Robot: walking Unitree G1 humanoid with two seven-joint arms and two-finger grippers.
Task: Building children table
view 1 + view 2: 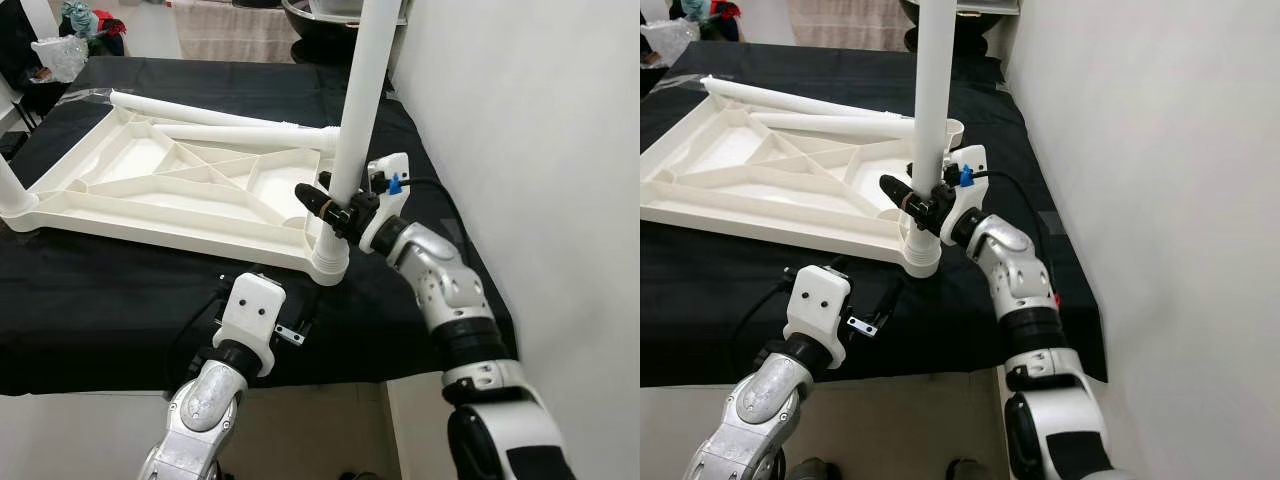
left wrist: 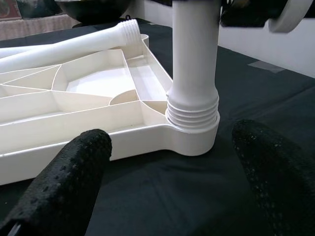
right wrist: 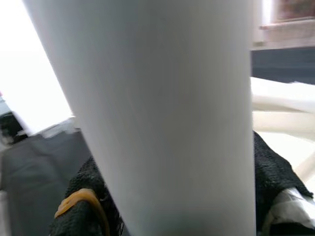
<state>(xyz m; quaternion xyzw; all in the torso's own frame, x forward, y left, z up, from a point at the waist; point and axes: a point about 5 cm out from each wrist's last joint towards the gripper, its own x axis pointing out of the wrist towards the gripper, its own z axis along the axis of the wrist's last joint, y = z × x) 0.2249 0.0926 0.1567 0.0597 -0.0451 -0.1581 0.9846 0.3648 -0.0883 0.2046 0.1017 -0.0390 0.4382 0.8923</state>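
A: Item one, our right gripper (image 1: 335, 205). Fingers clenched round the upright leg (image 1: 358, 100), low on the shaft, just above the threads.

B: Item two, that leg. It stands in the near corner socket (image 1: 328, 262) of the tabletop (image 1: 120, 190), which lies underside up on the black cloth (image 1: 100, 300). Our left wrist view still shows several thread rings (image 2: 193, 110) above the socket, so we judge it not fully screwed home.

A: Item three, our left gripper (image 2: 167, 177). Released, fingers spread wide, low over the cloth just in front of the socket, touching nothing.

B: Item four, spare legs (image 1: 230, 115). Two lie across the tabletop's ribs, one with its threaded end near the far corner.

A: Risks, then. First: cross-threading. If we turn with the leg tilted, the threads could bind and jam.

B: Second: the tabletop is unheld. Torque from our right wrist could spin or slide it on the cloth, toward the near edge.

A: Third: slip. The shaft is smooth plastic; our fingers may rotate round it without turning it.

B: Fourth: the loose legs could roll off if the tabletop jolts.

A: Fifth: the wall (image 1: 520, 120) stands close on our right, so the elbow has little room to swing.
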